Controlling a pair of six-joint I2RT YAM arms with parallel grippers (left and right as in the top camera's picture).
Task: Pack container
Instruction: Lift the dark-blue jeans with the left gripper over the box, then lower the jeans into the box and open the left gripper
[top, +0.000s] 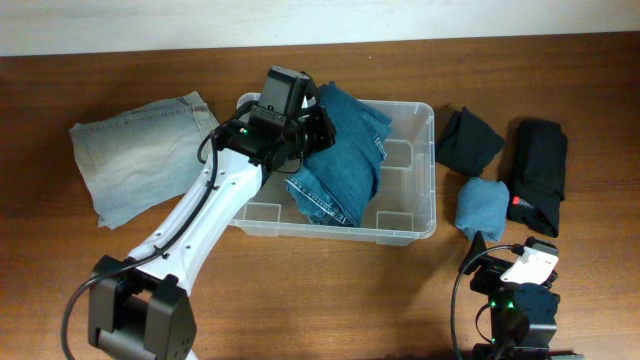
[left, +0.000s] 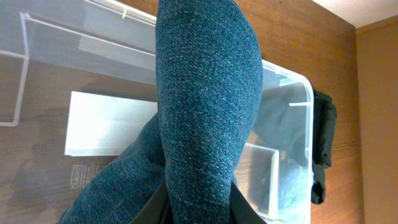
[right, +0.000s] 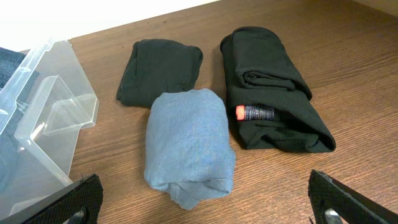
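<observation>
The clear plastic container (top: 410, 224) stands mid-table, its white base label (left: 109, 124) showing in the left wrist view. My left gripper (top: 305, 130) is over its left half, shut on folded dark blue jeans (top: 340, 160) that hang into the bin; the denim (left: 205, 106) fills the left wrist view between the fingers. My right gripper (right: 205, 205) is open and empty near the front edge, right of the container (right: 43, 118), with a folded light blue garment (right: 186, 143) just ahead of it.
Pale washed jeans (top: 140, 155) lie flat left of the bin. Right of it lie a folded black garment (top: 468, 140), the light blue bundle (top: 482, 207) and a rolled black garment (top: 538, 175) with a red-tipped tag (right: 255, 112).
</observation>
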